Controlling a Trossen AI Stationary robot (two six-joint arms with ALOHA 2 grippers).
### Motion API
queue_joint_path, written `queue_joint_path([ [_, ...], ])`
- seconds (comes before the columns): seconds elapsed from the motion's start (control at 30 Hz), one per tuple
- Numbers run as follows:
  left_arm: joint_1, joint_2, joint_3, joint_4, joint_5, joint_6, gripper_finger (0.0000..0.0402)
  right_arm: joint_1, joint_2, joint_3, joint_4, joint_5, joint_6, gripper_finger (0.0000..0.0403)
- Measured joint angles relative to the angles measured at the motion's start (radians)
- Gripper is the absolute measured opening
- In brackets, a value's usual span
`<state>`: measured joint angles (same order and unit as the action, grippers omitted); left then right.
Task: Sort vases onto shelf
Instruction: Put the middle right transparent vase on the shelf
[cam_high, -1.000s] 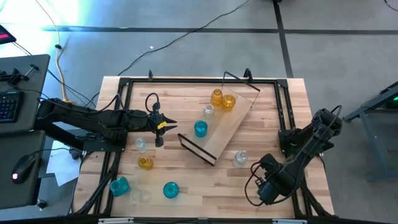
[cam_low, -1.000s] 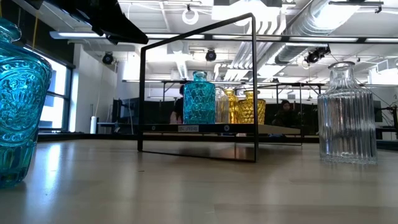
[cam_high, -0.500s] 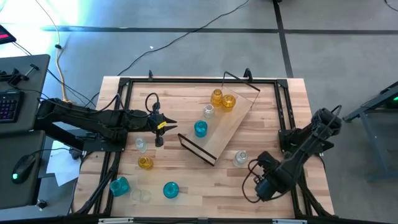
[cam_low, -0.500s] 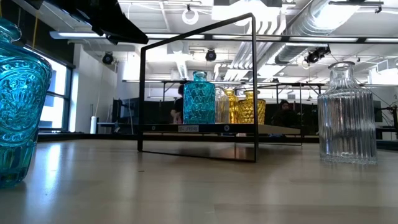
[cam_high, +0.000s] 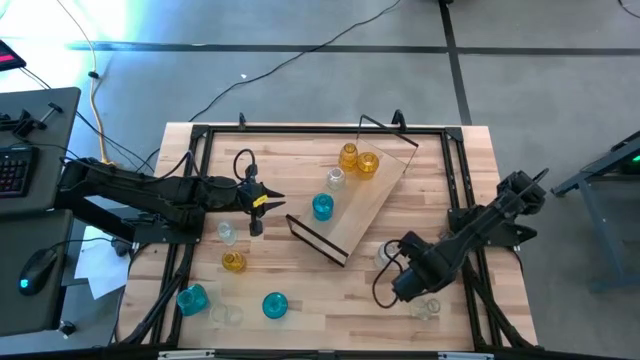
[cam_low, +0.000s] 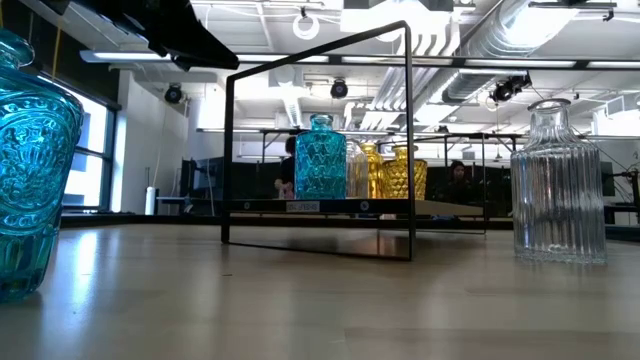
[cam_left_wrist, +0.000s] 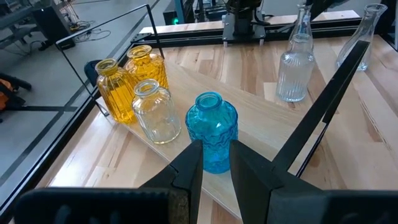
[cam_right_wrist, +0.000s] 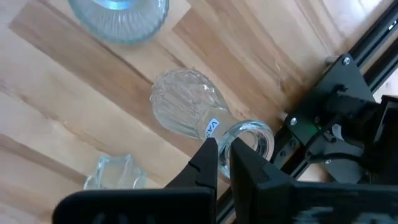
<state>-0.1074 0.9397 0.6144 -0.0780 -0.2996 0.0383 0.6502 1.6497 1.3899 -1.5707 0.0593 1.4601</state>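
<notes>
The long light-wood shelf board with black wire end frames (cam_high: 378, 198) is lying diagonally at the middle of the wooden tabletop (cam_high: 300, 160) and is carrying four vases: two amber-yellow glass vases (cam_high: 348, 155) at its far end, a small clear glass vase (cam_high: 335, 178) just beside them, and a teal-blue faceted glass vase (cam_high: 322, 207) nearer the close frame. Other vases are standing off the shelf, among them a ribbed clear glass bottle (cam_high: 385, 255) just beside the board. The step in hand is judged to be the pickup of a bulbous clear glass vase with a narrow neck (cam_right_wrist: 186, 112) near the table's right rail. The right gripper (cam_right_wrist: 225, 149) is near this vase's mouth with its fingers clenched together; whether they are pinching the rim cannot be told. The left gripper (cam_left_wrist: 214, 165) is hovering near the board's close end, pointing at the teal-blue vase, fingers slightly parted and grasping nothing. The next move is calling for a confirmed hold on the neck, a vertical lift, and a transfer to a bare part of the board, clear of the ribbed bottle.
</notes>
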Motion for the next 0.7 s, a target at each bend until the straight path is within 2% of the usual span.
queue_joint_path([
  [0.17, 0.000, 0.000, 0.000, -0.005, 0.000, 0.000, 0.0071, -0.032, 0.000, 0.000, 0.000, -0.003, -0.025, 0.0000],
  [0.4, 0.000, 0.000, 0.000, -0.006, 0.000, 0.000, 0.0071, -0.048, -0.003, 0.000, -0.001, -0.095, -0.021, 0.0000],
  [0.53, 0.000, 0.000, 0.000, -0.006, 0.000, 0.011, 0.0071, -0.048, -0.040, 0.000, 0.005, -0.093, 0.001, 0.0000],
  [0.7, 0.000, 0.000, 0.000, -0.007, 0.000, 0.011, 0.0071, -0.048, -0.122, 0.000, 0.000, -0.025, 0.037, 0.0000],
])
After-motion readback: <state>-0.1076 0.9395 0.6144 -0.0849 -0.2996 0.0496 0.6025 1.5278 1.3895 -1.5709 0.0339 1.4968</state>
